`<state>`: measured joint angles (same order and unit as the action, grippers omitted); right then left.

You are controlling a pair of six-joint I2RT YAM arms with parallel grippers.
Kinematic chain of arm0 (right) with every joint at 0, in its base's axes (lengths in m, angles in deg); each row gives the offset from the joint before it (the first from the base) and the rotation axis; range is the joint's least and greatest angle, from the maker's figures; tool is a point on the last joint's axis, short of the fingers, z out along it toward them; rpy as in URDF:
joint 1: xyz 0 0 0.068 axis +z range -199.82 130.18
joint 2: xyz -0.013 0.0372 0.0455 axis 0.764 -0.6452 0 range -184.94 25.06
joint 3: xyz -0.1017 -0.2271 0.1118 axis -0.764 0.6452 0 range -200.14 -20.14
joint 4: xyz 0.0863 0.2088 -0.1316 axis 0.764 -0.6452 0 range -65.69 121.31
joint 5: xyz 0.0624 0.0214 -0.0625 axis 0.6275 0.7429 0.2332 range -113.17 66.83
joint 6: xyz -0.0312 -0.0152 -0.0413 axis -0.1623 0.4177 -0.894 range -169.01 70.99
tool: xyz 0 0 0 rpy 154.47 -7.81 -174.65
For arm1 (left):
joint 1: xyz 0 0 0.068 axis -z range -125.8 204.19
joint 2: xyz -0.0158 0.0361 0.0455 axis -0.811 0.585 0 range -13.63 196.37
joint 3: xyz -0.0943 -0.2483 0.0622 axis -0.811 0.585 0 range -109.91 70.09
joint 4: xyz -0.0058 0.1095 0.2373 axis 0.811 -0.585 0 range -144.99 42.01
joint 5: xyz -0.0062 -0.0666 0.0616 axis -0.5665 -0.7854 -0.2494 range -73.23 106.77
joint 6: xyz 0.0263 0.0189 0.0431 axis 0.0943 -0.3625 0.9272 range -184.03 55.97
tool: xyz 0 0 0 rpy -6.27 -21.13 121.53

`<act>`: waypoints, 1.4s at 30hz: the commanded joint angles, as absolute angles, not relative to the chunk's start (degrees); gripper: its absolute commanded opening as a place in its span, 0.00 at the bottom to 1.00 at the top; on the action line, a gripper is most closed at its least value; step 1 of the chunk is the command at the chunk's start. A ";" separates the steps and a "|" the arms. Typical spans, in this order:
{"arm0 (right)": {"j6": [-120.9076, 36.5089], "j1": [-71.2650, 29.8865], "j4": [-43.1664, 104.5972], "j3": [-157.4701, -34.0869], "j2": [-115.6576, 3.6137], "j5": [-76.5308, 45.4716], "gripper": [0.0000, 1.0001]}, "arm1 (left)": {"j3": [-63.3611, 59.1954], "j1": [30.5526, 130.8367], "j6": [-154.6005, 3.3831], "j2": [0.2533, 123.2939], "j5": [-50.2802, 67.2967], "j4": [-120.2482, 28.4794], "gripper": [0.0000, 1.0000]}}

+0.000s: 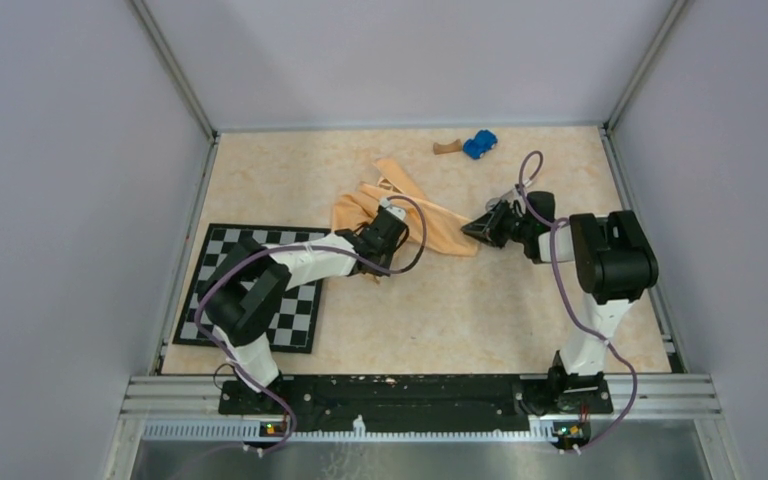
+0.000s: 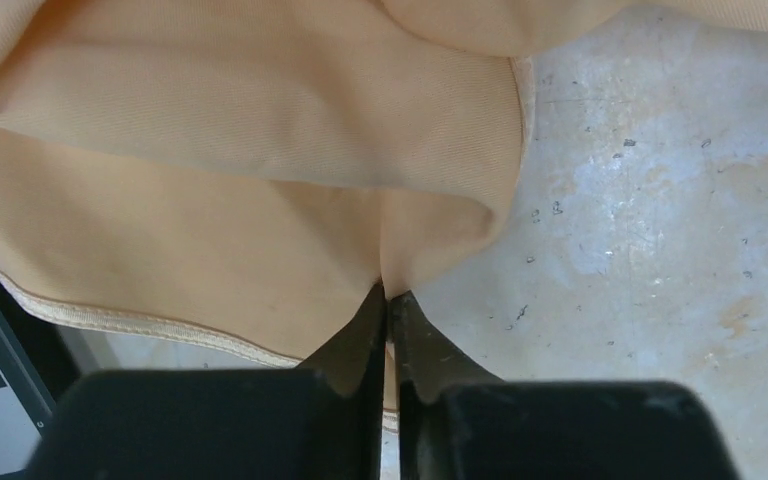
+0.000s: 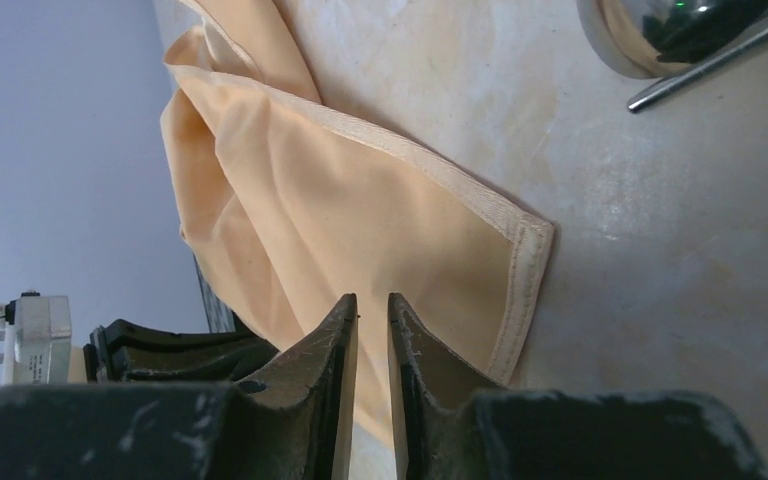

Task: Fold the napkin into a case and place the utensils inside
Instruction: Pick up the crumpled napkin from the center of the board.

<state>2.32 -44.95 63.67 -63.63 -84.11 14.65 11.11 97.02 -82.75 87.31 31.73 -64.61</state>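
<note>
Thin peach-orange cloth napkin [image 1: 445, 230]: crumpled, loosely bunched, not folded into a case, mid-table, with one hemmed corner lying flat toward the right. Shiny silver metal spoon [image 3: 625, 40]: round bowl, thin handle, on the table near that corner, not touching the cloth.

The napkin [image 2: 260, 130] is thin, soft peach-orange cloth with a fine ribbed weave, matt, with a stitched hem along its edge. It lies on a table top [image 2: 660, 200] that looks like smooth, pale marbled laminate, faintly shiny and flecked with small dark scratches. The spoon [image 3: 650, 30] is polished metal, mirror-bright, while the right gripper [image 3: 370, 305] is matt black plastic with its inner faces scuffed pale; farther off, the checkerboard mat [image 1: 300, 320] looks flat and matt, the toy car [image 1: 479, 144] is glossy blue plastic, and the curved block [image 1: 447, 148] beside it looks like brown wood.
</note>
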 commanded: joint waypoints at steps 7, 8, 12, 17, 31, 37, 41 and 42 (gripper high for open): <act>-13.96 -46.38 33.22 -66.16 -69.43 2.98 0.58 | 12.19 97.97 -83.22 75.06 26.81 -73.63 0.00; -14.51 -47.05 32.11 -65.25 -68.13 2.75 0.61 | 12.71 98.01 -83.20 73.40 25.95 -73.91 0.00; -15.53 -50.45 32.63 -61.51 -66.91 6.75 0.68 | 14.37 97.96 -83.81 67.73 22.27 -74.87 0.00; -12.95 -51.58 40.41 -58.27 -70.94 14.30 0.68 | 16.85 97.97 -84.20 62.88 19.30 -75.31 0.00; 6.13 -43.04 65.66 -58.12 -76.87 21.16 0.19 | 11.95 97.96 -81.40 50.63 15.05 -78.69 0.00; -0.84 -44.94 45.02 -73.43 -68.56 17.20 0.00 | 2.68 97.96 -74.77 40.74 15.19 -82.51 0.00; -11.93 -47.55 18.75 -85.97 -61.31 8.46 0.00 | -8.83 97.96 -70.35 36.02 20.38 -89.30 0.00; -14.27 -47.95 13.75 -88.93 -59.90 7.82 0.00 | -10.85 97.96 -69.59 34.62 20.75 -89.89 0.00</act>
